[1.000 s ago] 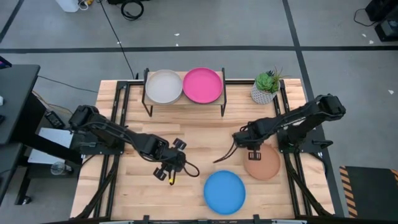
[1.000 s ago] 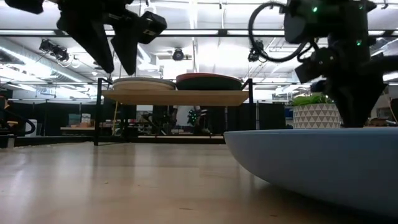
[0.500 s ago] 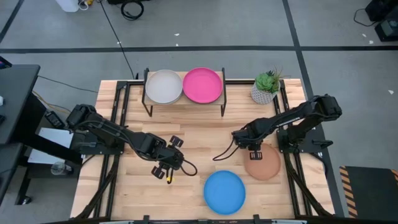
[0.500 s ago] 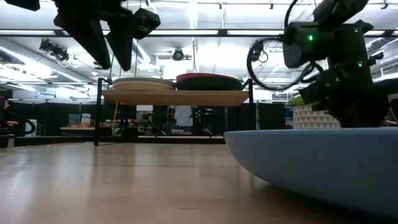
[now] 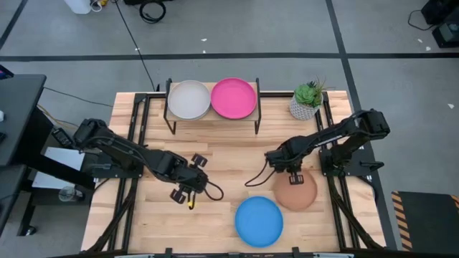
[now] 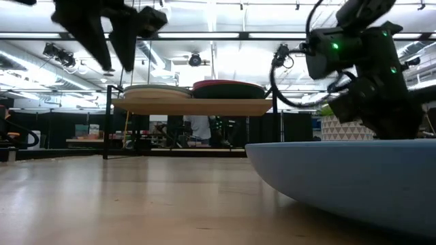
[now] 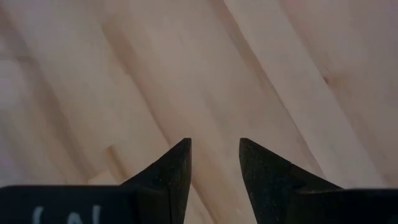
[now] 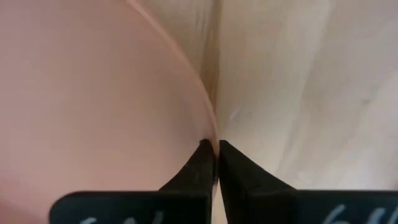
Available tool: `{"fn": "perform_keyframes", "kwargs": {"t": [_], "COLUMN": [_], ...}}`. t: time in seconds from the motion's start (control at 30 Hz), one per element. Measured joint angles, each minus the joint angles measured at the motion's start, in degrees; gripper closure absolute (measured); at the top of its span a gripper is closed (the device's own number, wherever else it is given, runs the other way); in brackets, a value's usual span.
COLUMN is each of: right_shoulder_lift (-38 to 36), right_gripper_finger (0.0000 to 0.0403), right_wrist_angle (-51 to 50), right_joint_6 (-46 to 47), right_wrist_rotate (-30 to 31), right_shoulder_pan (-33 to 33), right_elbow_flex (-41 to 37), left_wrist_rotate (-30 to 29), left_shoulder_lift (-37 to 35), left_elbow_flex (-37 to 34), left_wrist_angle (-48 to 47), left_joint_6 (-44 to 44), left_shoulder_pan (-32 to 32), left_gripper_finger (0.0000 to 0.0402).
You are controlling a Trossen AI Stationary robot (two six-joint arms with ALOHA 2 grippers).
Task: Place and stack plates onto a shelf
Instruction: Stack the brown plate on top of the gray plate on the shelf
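Two plates are already parked side by side on the small low shelf with the light wooden top and thin black legs at the far edge of the table: the round matte light grey plate on the left, the round matte magenta plate on the right. That layout fills the top, so what follows must presumably be stacked onto them.

Over at the left, the left gripper is held above bare wooden slats, well apart from every plate; its two dark fingers are seen spread, with nothing between them. It is judged to be waiting clear of the working zone.

Toward the middle front, the round matte blue plate is left lying flat on the slatted tabletop, untouched.

Further right, the round matte tan-brown plate is being pinched at its far rim by the right gripper. In the right wrist view the fingers are closed together on the thin edge, since a shallow plate offers no other hold. A small potted plant is noted beside the shelf's right end, a thing to be cleared on the way.
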Motion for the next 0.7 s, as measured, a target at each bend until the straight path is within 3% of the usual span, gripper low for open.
{"fn": "perform_keyframes", "kwargs": {"t": [0.17,0.33,0.53,0.7], "right_shoulder_lift": [-1.7,-3.9,-5.0,-5.0], "right_gripper_finger": [0.0384,0.0387,0.0383,0.0385], "right_wrist_angle": [-5.3,-9.8,-9.8,-9.1], "right_joint_6": [0.9,2.1,3.4,5.7], "right_wrist_rotate": [1.4,0.7,-7.0,-12.8], "right_shoulder_pan": [-2.7,-5.9,-10.9,-13.8], "right_elbow_flex": [4.4,10.3,17.5,21.7], "left_wrist_rotate": [-3.8,-9.8,-10.3,-18.3], "left_shoulder_lift": [-5.2,-5.8,-2.5,0.1], "left_elbow_flex": [0.0,0.0,0.0,0.0], "left_wrist_angle": [1.3,6.0,12.3,19.4], "left_joint_6": [-1.1,2.1,11.3,21.6], "left_shoulder_pan": [0.0,0.0,-1.5,-4.4], "left_gripper_finger": [0.026,0.026,0.026,0.026]}}
